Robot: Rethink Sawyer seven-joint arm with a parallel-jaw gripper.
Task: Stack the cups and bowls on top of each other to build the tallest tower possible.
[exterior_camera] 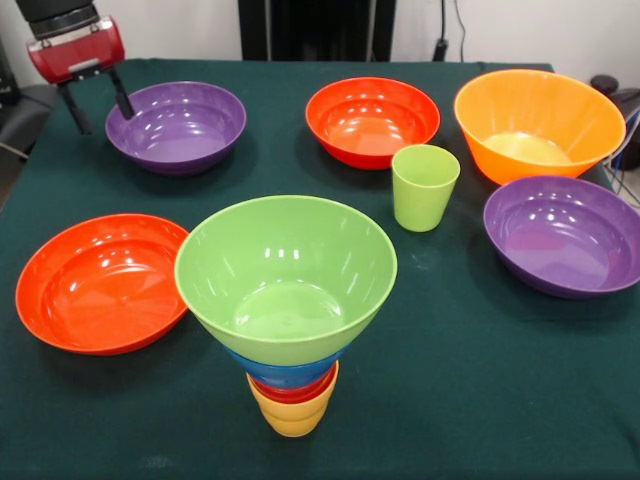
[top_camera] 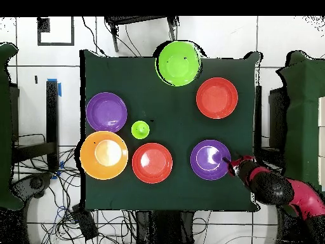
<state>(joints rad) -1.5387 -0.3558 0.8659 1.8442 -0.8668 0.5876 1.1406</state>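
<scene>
The tower stands near the front of the table: a yellow cup [exterior_camera: 292, 415] at the bottom, a red cup [exterior_camera: 296, 390] nested in it, a blue bowl [exterior_camera: 283, 371] above, and a wide light green bowl [exterior_camera: 285, 275] on top. From overhead only the green bowl [top_camera: 178, 62] of the tower shows. A light green cup [exterior_camera: 424, 186] [top_camera: 140, 129] stands alone, upright. My gripper [exterior_camera: 106, 122] [top_camera: 228, 162] hangs open and holds nothing, at the outer rim of a purple bowl [exterior_camera: 178, 125] [top_camera: 210, 159].
Loose on the green cloth lie a red-orange bowl [exterior_camera: 100, 282] [top_camera: 217, 98], a second red-orange bowl [exterior_camera: 372, 120] [top_camera: 152, 162], a large orange bowl [exterior_camera: 538, 120] [top_camera: 103, 154] and another purple bowl [exterior_camera: 565, 235] [top_camera: 106, 112]. Cables lie on the floor around the table.
</scene>
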